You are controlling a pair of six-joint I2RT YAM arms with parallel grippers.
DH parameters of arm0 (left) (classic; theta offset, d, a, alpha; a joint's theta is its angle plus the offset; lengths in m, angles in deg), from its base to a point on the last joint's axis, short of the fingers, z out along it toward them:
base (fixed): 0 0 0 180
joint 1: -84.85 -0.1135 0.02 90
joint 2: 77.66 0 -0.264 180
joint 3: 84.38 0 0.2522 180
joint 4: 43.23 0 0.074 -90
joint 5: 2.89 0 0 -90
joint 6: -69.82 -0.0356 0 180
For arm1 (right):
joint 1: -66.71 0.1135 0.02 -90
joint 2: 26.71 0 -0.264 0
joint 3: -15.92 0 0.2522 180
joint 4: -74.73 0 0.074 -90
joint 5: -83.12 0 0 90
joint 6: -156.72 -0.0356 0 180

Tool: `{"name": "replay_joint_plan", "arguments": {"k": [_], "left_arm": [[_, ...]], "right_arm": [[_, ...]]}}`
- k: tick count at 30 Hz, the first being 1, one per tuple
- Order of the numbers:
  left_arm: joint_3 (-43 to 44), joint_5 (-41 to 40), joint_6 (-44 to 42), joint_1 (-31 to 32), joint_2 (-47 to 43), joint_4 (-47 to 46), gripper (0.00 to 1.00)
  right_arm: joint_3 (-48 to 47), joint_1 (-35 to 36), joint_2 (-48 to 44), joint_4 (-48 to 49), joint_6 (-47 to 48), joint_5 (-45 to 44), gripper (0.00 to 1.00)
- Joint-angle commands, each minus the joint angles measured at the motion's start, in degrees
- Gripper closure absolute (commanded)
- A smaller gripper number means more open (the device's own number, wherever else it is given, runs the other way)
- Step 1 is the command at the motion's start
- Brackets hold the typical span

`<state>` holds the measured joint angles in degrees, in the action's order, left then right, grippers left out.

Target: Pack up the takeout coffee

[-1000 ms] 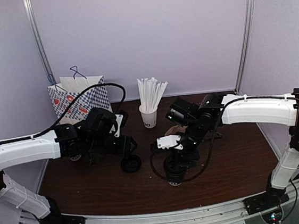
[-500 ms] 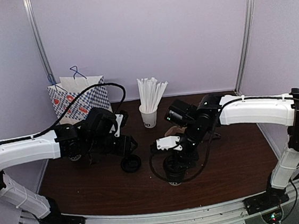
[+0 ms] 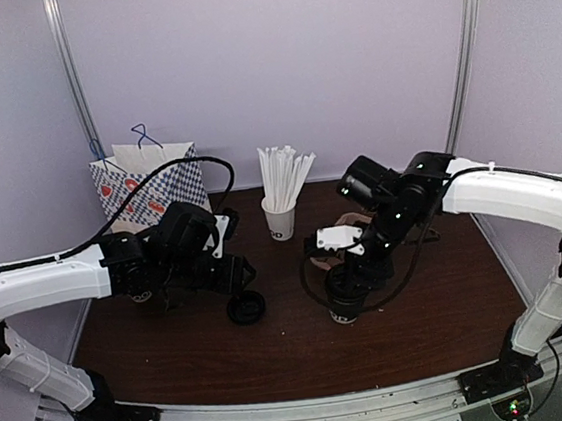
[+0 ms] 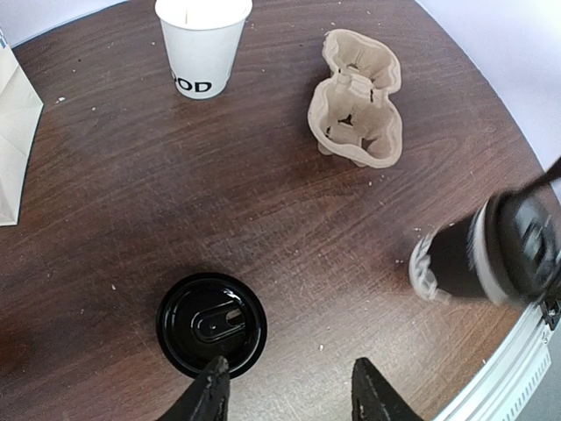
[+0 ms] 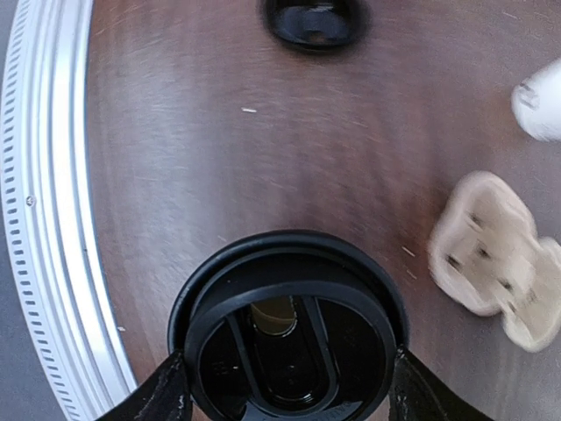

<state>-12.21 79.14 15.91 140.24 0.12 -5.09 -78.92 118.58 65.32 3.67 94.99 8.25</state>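
The takeout coffee [image 3: 345,304], a black cup with a black lid [image 5: 289,338], is held in the air near the middle of the table. My right gripper [image 5: 287,395] comes down over it from above. Its fingers [image 5: 162,395] press on both sides of the lid, so it is shut on the cup. In the left wrist view the cup [image 4: 451,263] shows at the right edge, with a white crimped base. My left gripper [image 4: 289,395] hangs open over bare wood. A second black lid [image 4: 211,323] sits just off its left finger, apart from it. No cup stands under that lid.
A beige pulp cup carrier [image 4: 355,110] lies behind the coffee. A white cup of straws [image 3: 280,221] stands at the back centre. A checked gift bag [image 3: 148,189] stands at the back left. The metal rail [image 5: 44,219] runs along the table's near edge.
My right gripper and the coffee cup have shifted right and away from the table's front edge, and its jaws have narrowed slightly. The left arm and the second lid have not moved.
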Motion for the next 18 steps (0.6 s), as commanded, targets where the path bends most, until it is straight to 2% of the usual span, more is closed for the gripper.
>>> {"name": "replay_joint_plan", "arguments": {"k": [1, 5, 10, 13, 18], "left_arm": [[1.9, -0.7, -1.4, -1.1, -0.9, 0.0, 0.51], [3.5, 0.2, -1.7, -1.7, 0.6, 0.5, 0.51], [7.5, 1.1, -2.6, -3.0, 2.5, 3.6, 0.51], [10.5, 2.4, -3.3, -4.9, 3.5, 5.9, 0.51], [14.7, 5.1, -6.6, -8.4, 6.6, 10.9, 0.51]], "right_arm": [[2.1, -9.9, -8.1, -3.5, -0.4, -1.4, 0.32], [4.5, -22.3, -11.1, -3.5, 1.1, -0.9, 0.32], [4.2, -38.5, -9.6, -2.2, 0.9, 0.3, 0.32], [3.1, -45.5, -6.5, -0.4, -0.1, 0.9, 0.32], [1.1, -53.1, -1.5, 2.2, -2.5, 2.1, 0.32]]}}
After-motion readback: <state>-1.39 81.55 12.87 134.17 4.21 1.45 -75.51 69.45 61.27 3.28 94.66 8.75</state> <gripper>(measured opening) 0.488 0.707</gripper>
